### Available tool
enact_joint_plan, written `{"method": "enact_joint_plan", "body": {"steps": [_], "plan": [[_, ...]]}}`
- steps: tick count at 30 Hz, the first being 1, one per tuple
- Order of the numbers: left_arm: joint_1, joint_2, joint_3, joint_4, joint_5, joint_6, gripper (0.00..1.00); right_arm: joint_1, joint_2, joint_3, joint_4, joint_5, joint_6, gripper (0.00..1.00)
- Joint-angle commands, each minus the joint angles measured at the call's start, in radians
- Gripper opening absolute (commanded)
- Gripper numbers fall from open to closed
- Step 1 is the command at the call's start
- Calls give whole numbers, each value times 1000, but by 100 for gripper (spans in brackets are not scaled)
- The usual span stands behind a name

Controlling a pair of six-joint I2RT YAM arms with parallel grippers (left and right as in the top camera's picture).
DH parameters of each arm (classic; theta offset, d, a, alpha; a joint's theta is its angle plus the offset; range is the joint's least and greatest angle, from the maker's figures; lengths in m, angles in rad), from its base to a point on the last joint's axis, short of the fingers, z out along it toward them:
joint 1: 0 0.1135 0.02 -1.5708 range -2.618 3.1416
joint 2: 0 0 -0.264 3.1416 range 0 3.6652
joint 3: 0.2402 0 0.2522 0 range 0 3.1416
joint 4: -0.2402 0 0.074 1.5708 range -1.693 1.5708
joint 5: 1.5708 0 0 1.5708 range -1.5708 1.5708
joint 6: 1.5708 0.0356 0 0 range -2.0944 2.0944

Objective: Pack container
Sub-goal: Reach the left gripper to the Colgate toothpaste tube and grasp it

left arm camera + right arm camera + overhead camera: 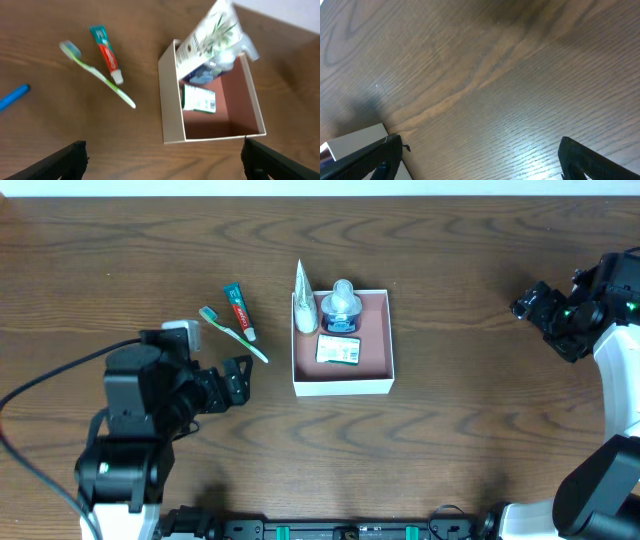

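Note:
The container (380, 382) is a square white box with a pinkish-brown inside at the table's middle. It holds a white tube (304, 305) leaning on its left wall, a blue clear-capped bottle (341, 306) and a green-and-white packet (338, 350). It also shows in the left wrist view (170, 105). A red-and-green toothpaste tube (239, 311) and a green toothbrush (232, 333) lie left of the box. My left gripper (238, 380) is open and empty, left of the box. My right gripper (530, 305) is open and empty at the far right.
A blue pen-like object (12, 97) lies on the wood at the left edge of the left wrist view. A corner of the white box (355, 142) shows in the right wrist view. The table is dark brown wood.

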State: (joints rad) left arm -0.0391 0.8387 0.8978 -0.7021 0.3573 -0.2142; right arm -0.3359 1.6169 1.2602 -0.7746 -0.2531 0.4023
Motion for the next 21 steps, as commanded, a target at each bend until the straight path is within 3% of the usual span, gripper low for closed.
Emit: {"method": "enact_joint_plan", "body": {"steps": [1,13,21], "plan": [[6,65,10,8,18,-9,98,-6,3,-1,-2,3,9,99],[177,480,26,223,-37,-267,98,-6,3,-1,-2,3,9,99],[171,582,32,334,-111,-213,98,-6,3,-1,-2,3,9,99]]}}
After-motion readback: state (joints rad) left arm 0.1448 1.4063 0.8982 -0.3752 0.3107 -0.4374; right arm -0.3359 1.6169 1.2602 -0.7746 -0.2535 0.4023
